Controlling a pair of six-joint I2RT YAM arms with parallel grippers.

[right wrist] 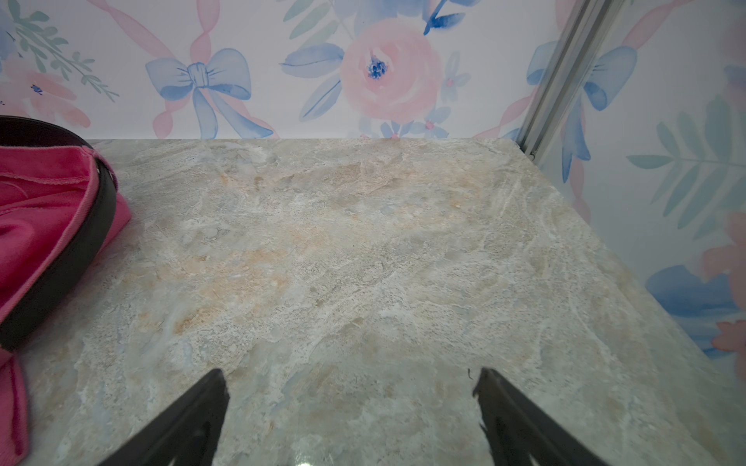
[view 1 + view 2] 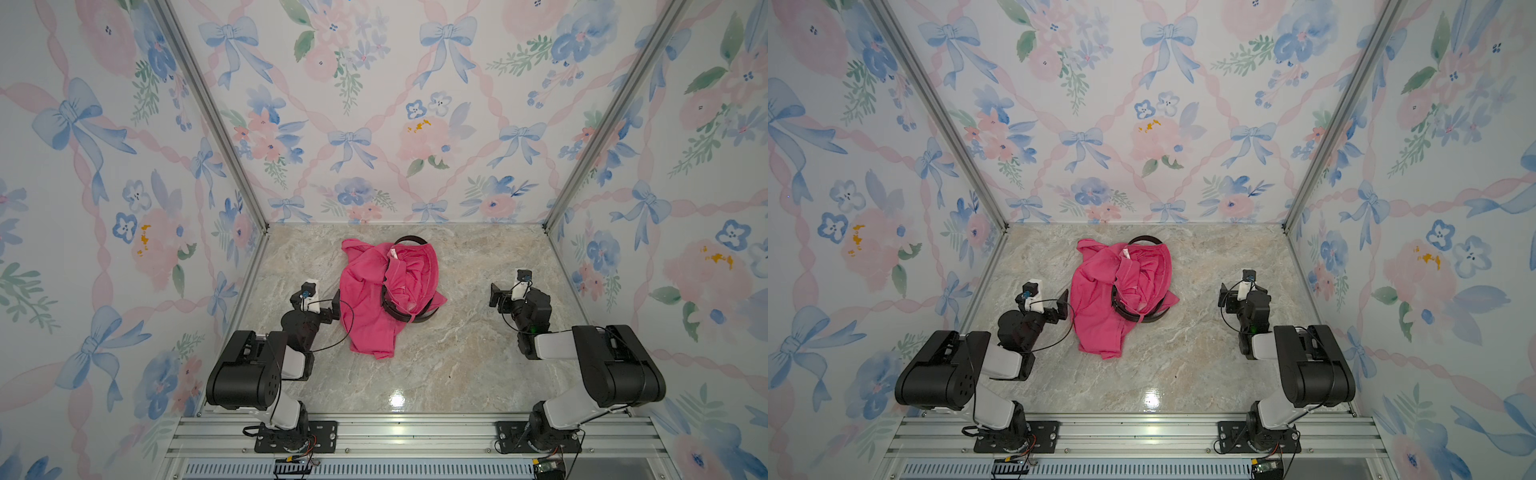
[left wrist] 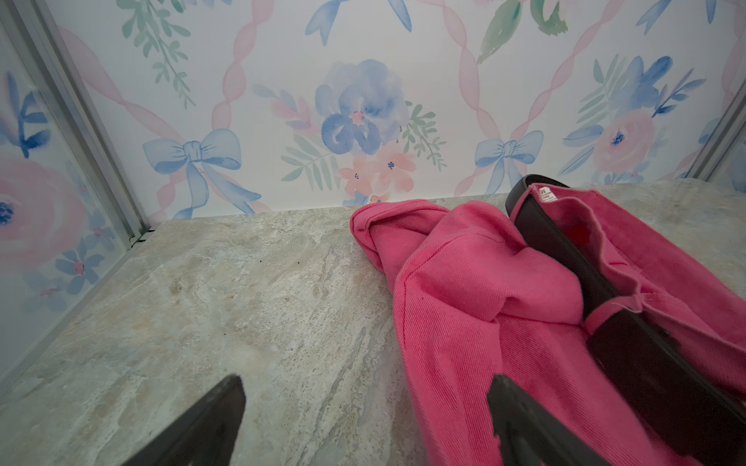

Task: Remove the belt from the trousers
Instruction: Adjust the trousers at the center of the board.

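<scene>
The trousers are lying crumpled mid-tabletop, the belt looping through them. Left jaws are standing spread just beside their 9 o'clock, right jaws spread, well apart, at 3 o'clock.

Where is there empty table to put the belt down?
Table is bare in front, between trousers and the near edge, and between trousers and right pincer, out to the back corner. Crowded: the middle heap with belt, left pincer close beside it.
</scene>
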